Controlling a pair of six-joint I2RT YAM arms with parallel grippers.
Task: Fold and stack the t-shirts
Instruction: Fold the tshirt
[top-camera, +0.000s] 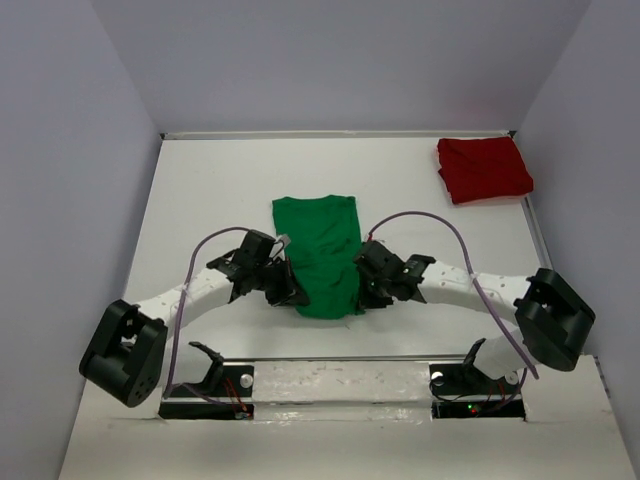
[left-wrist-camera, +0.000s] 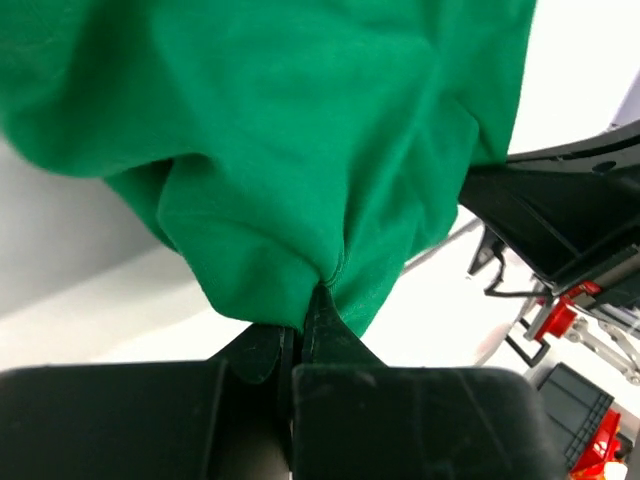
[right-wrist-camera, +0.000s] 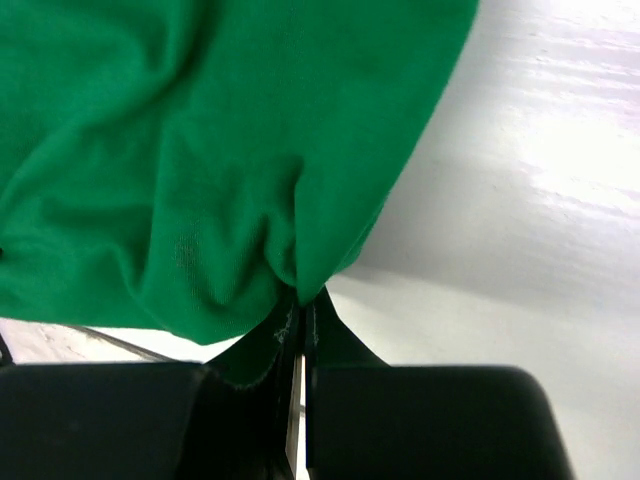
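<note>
Left tool (left-wrist-camera: 300, 325) clenched on green shirt (top-camera: 322, 245) at its near edge, L corner. Right tool (right-wrist-camera: 302, 310) clenched on same edge, R corner. Shirt lies ahead of both tools on table (top-camera: 200, 190), long axis running straight away from them; neck end not discernible. Judgement: next fold carries near edge fwd along that axis. Red shirt (top-camera: 484, 168) folded, far off to R, nearer right arm.

A white table (top-camera: 200, 190) is spread under the left gripper (top-camera: 296, 296) and the right gripper (top-camera: 362, 298). Pale purple walls (top-camera: 330, 60) are seen far beyond them and to each side. A thin grey strip (top-camera: 330, 134) is laid along the back wall's foot.
</note>
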